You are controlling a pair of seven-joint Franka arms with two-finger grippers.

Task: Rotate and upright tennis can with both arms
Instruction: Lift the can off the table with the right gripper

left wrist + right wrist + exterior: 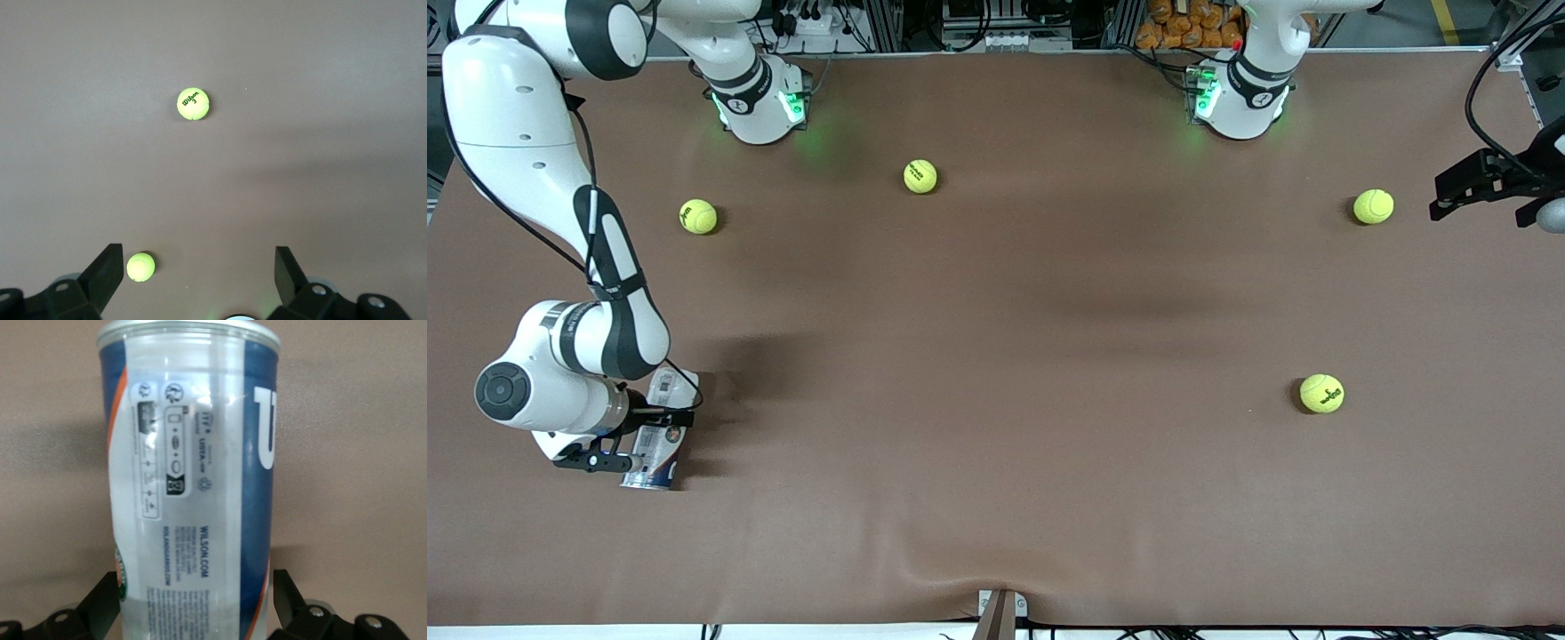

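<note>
Where the brown, cloth-like surface (pixel 996 356) runs toward the right arm's end, the tennis can (pixel 660 436) lies on its side, a slim clear-plastic cylinder with a smooth, glossy wall. Its long axis runs almost straight toward the front camera, slightly slanted, the darker end nearest that camera. A white, navy-blue and red-orange label wraps it, with small printed text and large white lettering on the blue.

The right claw (pixel 636 437) is down at the can, its black fingers (pixel 100 603) spread wide, one on each side of the tube; I cannot tell whether they touch it.

The left claw (pixel 1463 189) waits over the left arm's end of the surface, fingers (pixel 103 273) wide apart and holding nothing.

Four fuzzy yellow-green tennis balls (pixel 1321 393) lie scattered, well apart from the can.
</note>
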